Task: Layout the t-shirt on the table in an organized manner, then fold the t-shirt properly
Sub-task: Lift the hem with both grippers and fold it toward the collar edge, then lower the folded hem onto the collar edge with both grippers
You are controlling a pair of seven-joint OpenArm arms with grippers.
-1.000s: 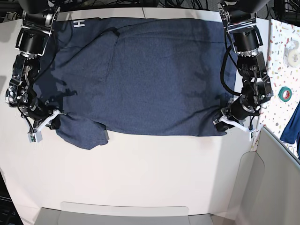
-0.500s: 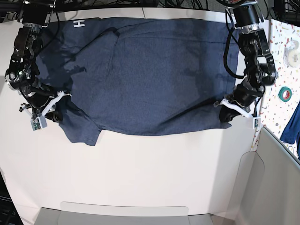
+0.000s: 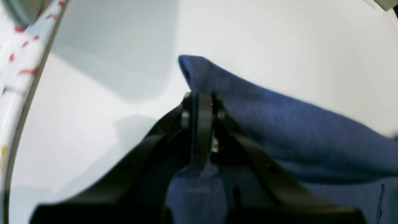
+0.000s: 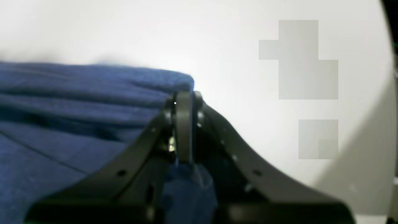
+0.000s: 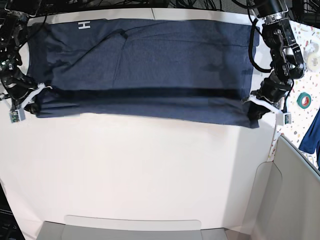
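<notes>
The dark navy t-shirt [image 5: 150,60] lies stretched across the far part of the white table [image 5: 150,170], with a white "H" [image 5: 84,25] near its far left corner. Its near edge is raised and taut between both grippers, and a dark crease runs along it. My left gripper [image 5: 255,107] is at the right end, shut on a corner of the t-shirt [image 3: 279,124]; the left wrist view shows cloth pinched in the left gripper [image 3: 202,99]. At the left end my right gripper [image 5: 31,102] is likewise shut on the t-shirt [image 4: 77,102], the right gripper [image 4: 183,99] nipping its corner.
A speckled side surface [image 5: 307,75] at the right carries a green tape roll [image 5: 303,100], a white tape roll [image 5: 312,49] and a blue cloth [image 5: 312,135]. A grey panel [image 5: 290,200] stands at lower right, and a grey tray edge [image 5: 130,227] runs along the front.
Both grippers moved outward and toward the far side, pulling the shirt's near edge taut. The drooping flap at lower left has been drawn straight.
</notes>
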